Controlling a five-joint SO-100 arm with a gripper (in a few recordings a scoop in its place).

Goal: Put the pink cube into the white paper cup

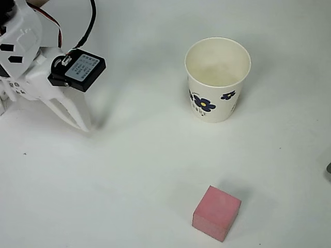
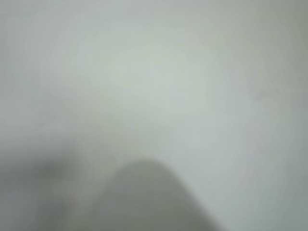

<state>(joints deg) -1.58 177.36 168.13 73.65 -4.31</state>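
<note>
Pink and matte, the cube [image 1: 216, 213] sits on the white worktop [image 1: 129, 175] near the bottom edge of the overhead view, well apart from the cup [image 1: 217, 80], which stands upright and empty above it. At upper left the white arm's jaws [image 1: 72, 112] point down to the worktop, far from both, and whether they are parted I cannot tell. Blurred pale surface and a grey rounded shape are all the wrist view gives.
</note>
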